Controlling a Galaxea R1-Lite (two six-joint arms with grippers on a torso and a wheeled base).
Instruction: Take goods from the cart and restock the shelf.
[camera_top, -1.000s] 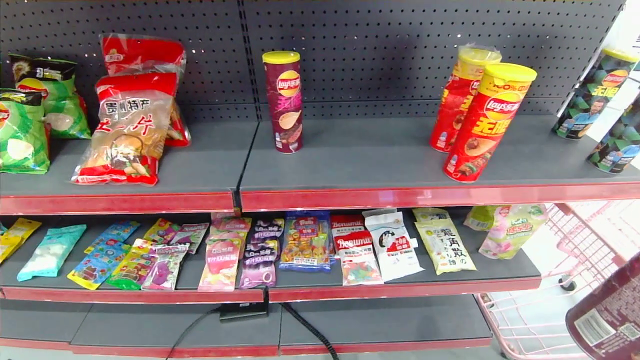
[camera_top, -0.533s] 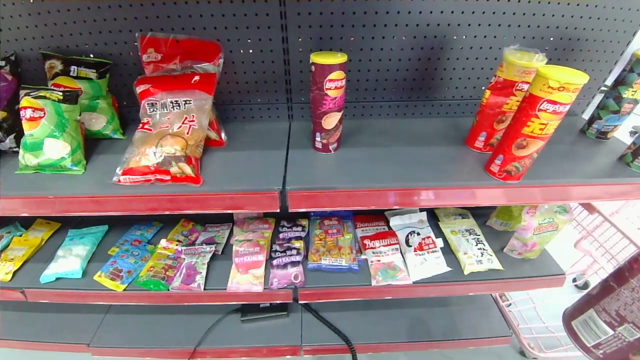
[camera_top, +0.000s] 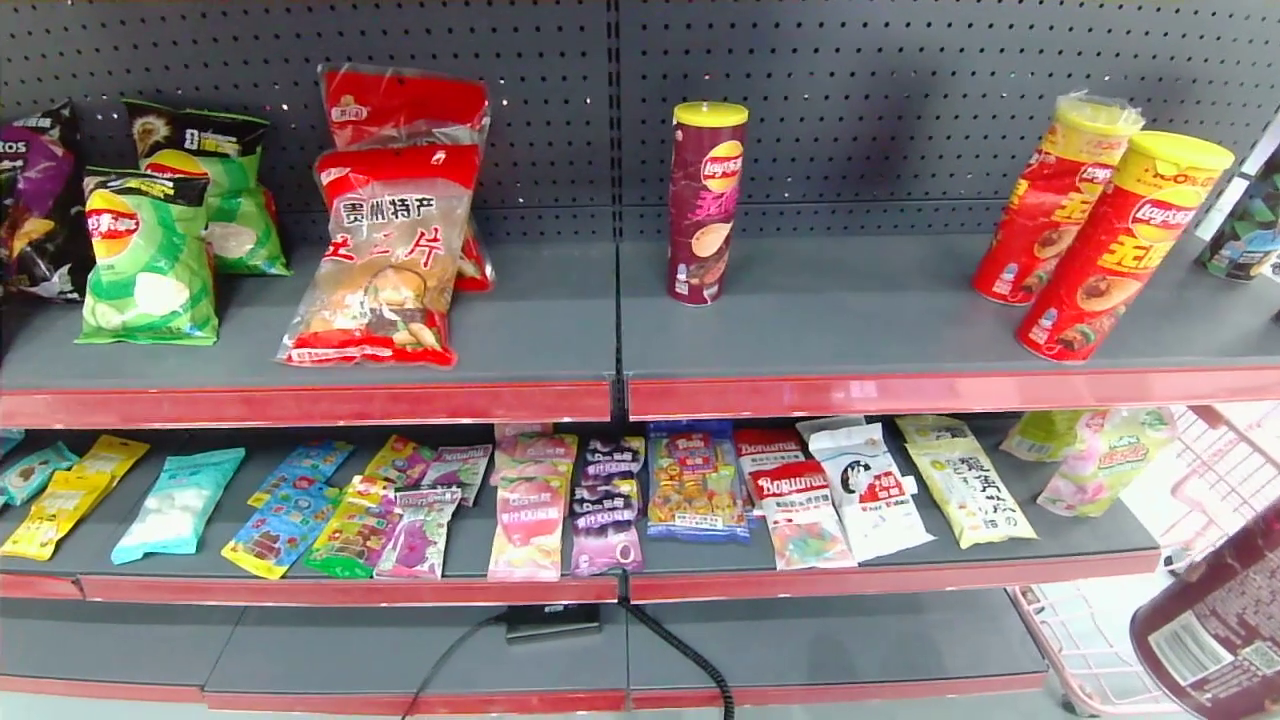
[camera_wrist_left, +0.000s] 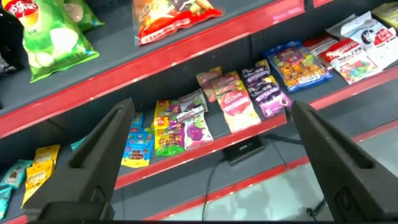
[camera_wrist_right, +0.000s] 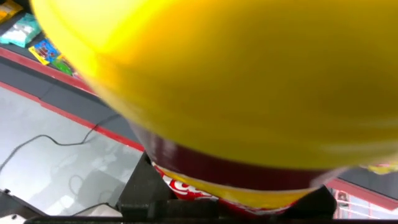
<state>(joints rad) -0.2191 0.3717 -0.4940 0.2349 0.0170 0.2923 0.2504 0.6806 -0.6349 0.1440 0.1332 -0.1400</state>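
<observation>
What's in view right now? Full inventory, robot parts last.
purple can: 1, purple, yellow lid, upright mid top shelf
red cans: 2, red, yellow lids, top shelf right
dark green can: at least 1, cut off at top shelf's right edge
red snack bags: 2, red and clear, top shelf left of centre
green chip bags: 2, green, top shelf left
dark bag: 1, purple-black, top shelf far left
candy packets: many, mixed colours, flat on middle shelf
black box: 1, black, with cable, bottom shelf
cart: 1, pink, lower right
held can: 1, maroon, yellow lid, in right hand
right hand: shut on held can
left hand: open, empty, facing the middle shelf
</observation>
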